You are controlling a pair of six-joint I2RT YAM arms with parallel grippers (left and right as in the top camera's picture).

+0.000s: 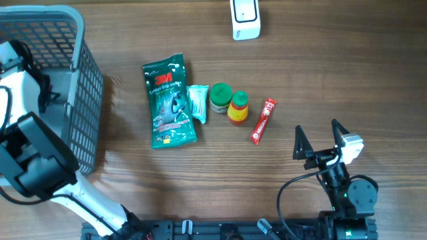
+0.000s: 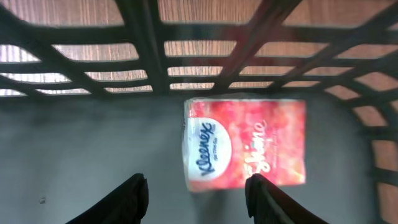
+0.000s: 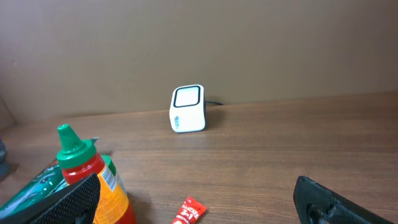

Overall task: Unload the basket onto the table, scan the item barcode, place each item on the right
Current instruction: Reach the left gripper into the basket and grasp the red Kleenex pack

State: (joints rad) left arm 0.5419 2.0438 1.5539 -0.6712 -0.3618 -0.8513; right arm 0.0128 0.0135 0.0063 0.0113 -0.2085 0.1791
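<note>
Inside the grey basket (image 1: 87, 100), the left pincer (image 2: 198, 180) hangs over a pink Kleenex pack (image 2: 245, 143). Its 2 fingers are about half apart and grip nothing. The pack lies flat just ahead of the tips, offset toward the right-hand finger; whether that finger touches the wrapper is hard to tell. A clean pick likely calls for sliding sideways until the pack sits centred, with the gap wide enough to straddle it before closing. The scanner (image 1: 245, 19) stands outside the basket, well apart from this pincer. The right pincer (image 1: 317, 127) sits fully spread and empty, the scanner well ahead of it.
</note>
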